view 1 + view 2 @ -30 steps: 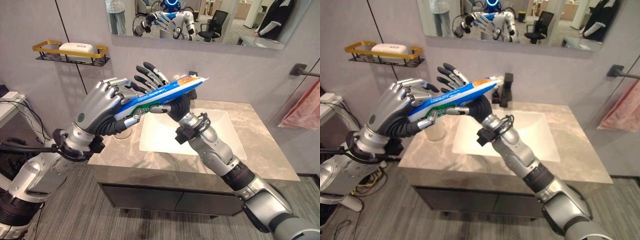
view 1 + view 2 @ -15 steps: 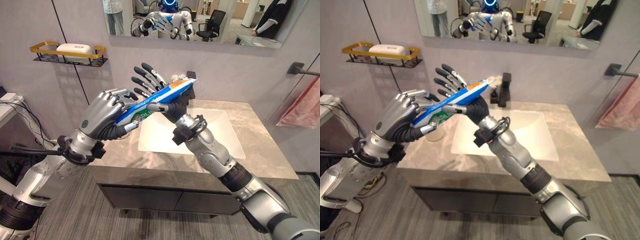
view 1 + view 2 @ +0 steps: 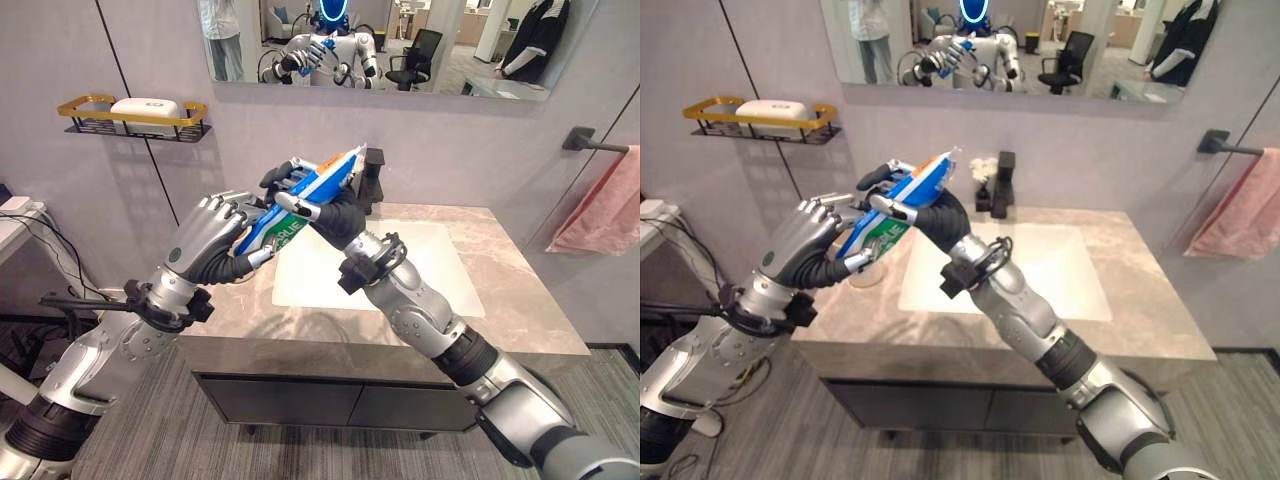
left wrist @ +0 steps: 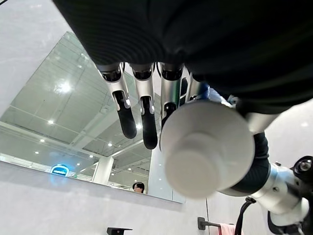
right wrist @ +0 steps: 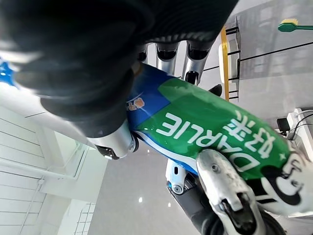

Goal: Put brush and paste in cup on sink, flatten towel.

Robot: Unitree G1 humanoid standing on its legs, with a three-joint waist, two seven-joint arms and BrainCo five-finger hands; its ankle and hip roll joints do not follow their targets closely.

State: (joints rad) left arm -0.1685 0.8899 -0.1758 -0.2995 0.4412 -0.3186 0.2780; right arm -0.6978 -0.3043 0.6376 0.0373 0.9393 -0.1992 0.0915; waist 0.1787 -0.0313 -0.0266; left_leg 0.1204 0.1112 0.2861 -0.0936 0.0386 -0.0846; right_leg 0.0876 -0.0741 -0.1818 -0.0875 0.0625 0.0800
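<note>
A blue, green and white toothpaste tube [image 3: 282, 228] is held tilted in the air over the counter's left part, its crimped end up toward the faucet. My left hand [image 3: 205, 235] is curled round its lower end, where the white cap [image 4: 208, 147] shows beside the fingers. My right hand [image 3: 335, 215] grips the middle, with fingers [image 5: 193, 66] curled over the label [image 5: 215, 127]. A clear cup [image 3: 866, 276] stands on the counter behind my left hand. A green toothbrush [image 5: 296, 25] shows far off in the right wrist view. A pink towel [image 3: 600, 205] hangs bunched on a bar at right.
A white basin [image 3: 400, 270] is set in the grey stone counter [image 3: 540, 320], with a black faucet [image 3: 373, 185] at the back. A gold-rimmed wall shelf [image 3: 135, 110] holds white soap. A mirror hangs above.
My right hand's fingers, spread wide before, have closed over the tube. Both hands and the tube have stayed nearly in place. The camera view has shifted a little.
</note>
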